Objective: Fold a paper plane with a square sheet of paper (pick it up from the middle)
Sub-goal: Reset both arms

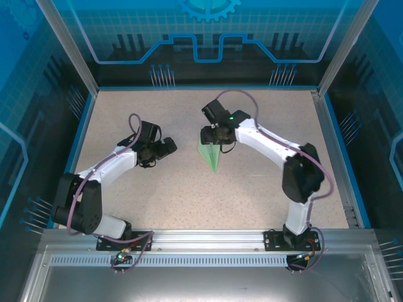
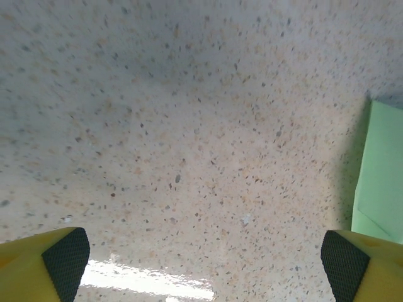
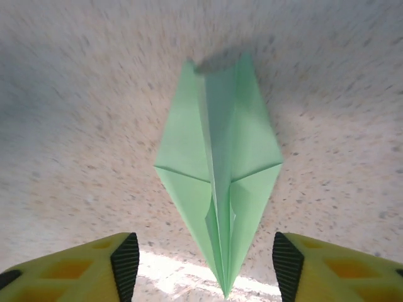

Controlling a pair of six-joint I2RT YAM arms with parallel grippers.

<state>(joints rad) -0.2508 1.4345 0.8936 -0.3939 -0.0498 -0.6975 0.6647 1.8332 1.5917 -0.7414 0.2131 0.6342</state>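
The square sheet of paper is folded into a slim mint-green paper plane (image 3: 217, 163) with a centre crease, resting on the speckled table (image 1: 252, 182). In the top view the paper plane (image 1: 211, 157) points toward the near edge, just below my right gripper (image 1: 212, 136). In the right wrist view my right gripper (image 3: 204, 264) is open, one pad on each side of the plane's narrow end, with a gap to the paper on both sides. My left gripper (image 1: 169, 146) stands open to the left of the plane. My left gripper (image 2: 204, 258) holds nothing; the plane's edge (image 2: 381, 176) shows at the far right.
Blue-lit enclosure walls (image 1: 201, 44) ring the table. A metal rail (image 1: 208, 239) with both arm bases runs along the near edge. Bare tabletop lies in front of the plane and toward the back.
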